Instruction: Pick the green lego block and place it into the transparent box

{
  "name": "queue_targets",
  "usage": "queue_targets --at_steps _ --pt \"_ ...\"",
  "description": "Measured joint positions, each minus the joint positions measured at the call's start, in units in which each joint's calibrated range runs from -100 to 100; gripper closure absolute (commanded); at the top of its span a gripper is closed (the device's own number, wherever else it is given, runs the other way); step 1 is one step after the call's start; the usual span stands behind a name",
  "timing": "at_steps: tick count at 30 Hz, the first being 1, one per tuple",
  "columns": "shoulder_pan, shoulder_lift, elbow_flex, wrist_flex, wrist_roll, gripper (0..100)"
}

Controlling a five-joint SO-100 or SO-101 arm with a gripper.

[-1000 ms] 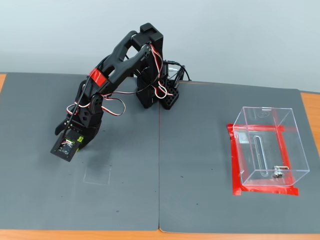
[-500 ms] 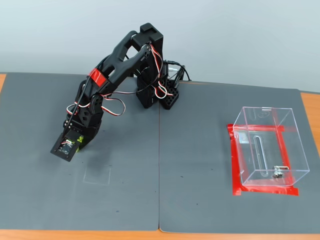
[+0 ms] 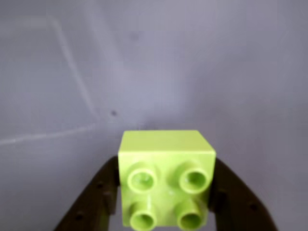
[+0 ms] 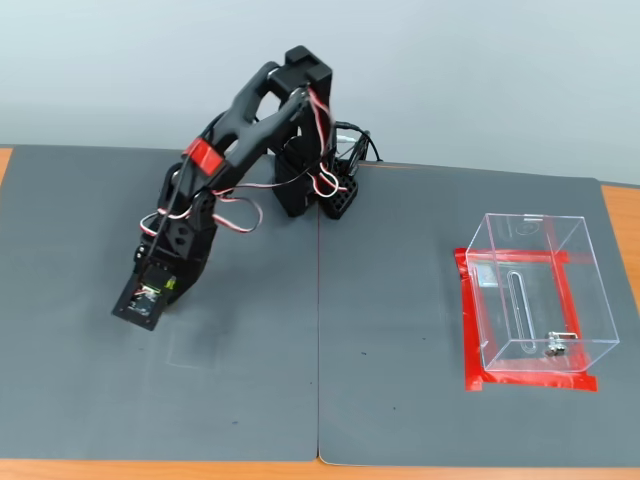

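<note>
Wrist view, pincer (image 3: 166, 211) clamping green lego block (image 3: 166, 175)

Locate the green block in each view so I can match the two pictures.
Wrist view: the block fills the bottom centre, studs toward the camera, held between the two dark fingers of the tool.
Fixed view: only a lime sliver shows at the arm's tip, left of centre, mostly hidden by the wrist.
Shared landmark: the faint pale square outline on the grey mat.
</note>
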Motion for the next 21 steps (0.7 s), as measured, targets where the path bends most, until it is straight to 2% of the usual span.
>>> queue_targets --at_steps 7,21 --pt "-7.1 -14.4 0.5 2.7 -3.0 90" --pt "-28.2 -31.7 1.0 12.4 -4.3 90"
